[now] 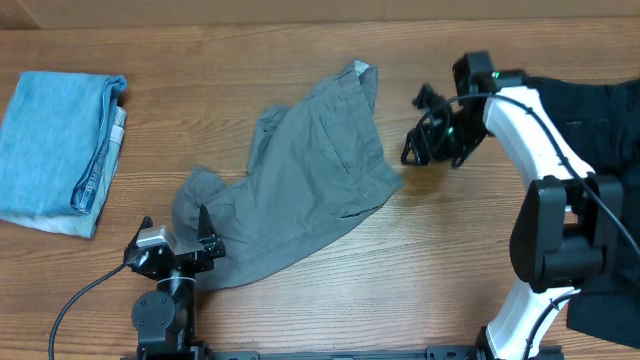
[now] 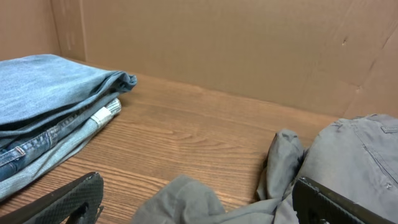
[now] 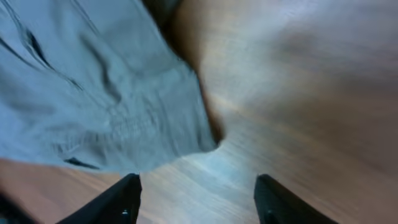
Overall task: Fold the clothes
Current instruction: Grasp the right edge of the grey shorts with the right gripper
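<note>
Right gripper [image 3: 198,198] stands spread just beside the grey shorts [image 1: 310,170], crumpled at frame centre — left gripper [image 2: 199,208] spread too. Take the near corner deeply before you fold.

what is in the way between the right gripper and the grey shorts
Nothing visible. The right gripper hangs open just to the right of the shorts, with only bare table between them. The right wrist view agrees: plain wood lies between its fingers and the nearest edge of the cloth.

The black garment [image 1: 608,112], partly behind the right arm [image 1: 527,132], seemingly runs off-frame.
</note>
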Robot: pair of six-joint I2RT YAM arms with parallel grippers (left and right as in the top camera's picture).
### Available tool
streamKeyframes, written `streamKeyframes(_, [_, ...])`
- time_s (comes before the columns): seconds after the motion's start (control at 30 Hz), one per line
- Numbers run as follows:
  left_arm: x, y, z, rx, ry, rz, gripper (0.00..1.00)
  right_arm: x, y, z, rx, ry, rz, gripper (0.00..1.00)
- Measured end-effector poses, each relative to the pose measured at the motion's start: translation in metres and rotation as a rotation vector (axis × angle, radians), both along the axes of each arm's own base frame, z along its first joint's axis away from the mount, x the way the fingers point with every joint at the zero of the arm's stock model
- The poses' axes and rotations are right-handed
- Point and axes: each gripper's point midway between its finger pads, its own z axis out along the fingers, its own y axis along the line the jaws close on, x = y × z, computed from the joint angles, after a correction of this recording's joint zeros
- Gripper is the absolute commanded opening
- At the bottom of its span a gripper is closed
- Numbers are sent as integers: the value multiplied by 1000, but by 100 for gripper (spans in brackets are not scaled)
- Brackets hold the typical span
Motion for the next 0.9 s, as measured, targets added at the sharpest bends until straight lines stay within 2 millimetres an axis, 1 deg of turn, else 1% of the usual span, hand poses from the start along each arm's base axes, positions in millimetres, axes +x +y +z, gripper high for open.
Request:
streamKeyframes(0.03, [0, 0, 0, 0, 0, 0, 100, -8, 3, -9, 24, 22, 1, 62])
streamKeyframes(0.07, [0, 0, 0, 0, 0, 0, 100, -11, 6, -17, 45, 24, 0, 66])
streamKeyframes(0.13, [0, 0, 0, 0, 0, 0, 100, -5, 10, -32, 71, -26, 2, 69])
streamKeyframes(0.2, [0, 0, 0, 0, 0, 0, 100, -4, 12, -41, 83, -53, 5, 70])
streamKeyframes(0.3, [0, 0, 0, 0, 0, 0, 100, -15, 16, -53, 118, -35, 5, 68])
streamKeyframes(0.4, [0, 0, 0, 0, 0, 0, 100, -18, 21, -52, 150, -27, 6, 66])
streamKeyframes(0.43, [0, 0, 0, 0, 0, 0, 100, -19, 24, -51, 173, -26, 7, 62])
streamKeyframes(0.5, [0, 0, 0, 0, 0, 0, 100, -20, 29, -47, 214, -21, 8, 61])
streamKeyframes(0.57, [0, 0, 0, 0, 0, 0, 100, -21, 35, -44, 252, -18, 7, 50])
streamKeyframes(0.6, [0, 0, 0, 0, 0, 0, 100, -19, 36, -43, 261, -23, 6, 48])
streamKeyframes(0.63, [0, 0, 0, 0, 0, 0, 100, -16, 39, -40, 289, -40, 12, 48])
streamKeyframes(0.73, [0, 0, 0, 0, 0, 0, 100, -17, 47, -32, 349, -33, 13, 49])
streamKeyframes(0.8, [0, 0, 0, 0, 0, 0, 100, -20, 46, -34, 338, -21, 10, 54])
streamKeyframes(0.9, [0, 0, 0, 0, 0, 0, 100, -20, 43, -36, 316, -4, -15, 54])
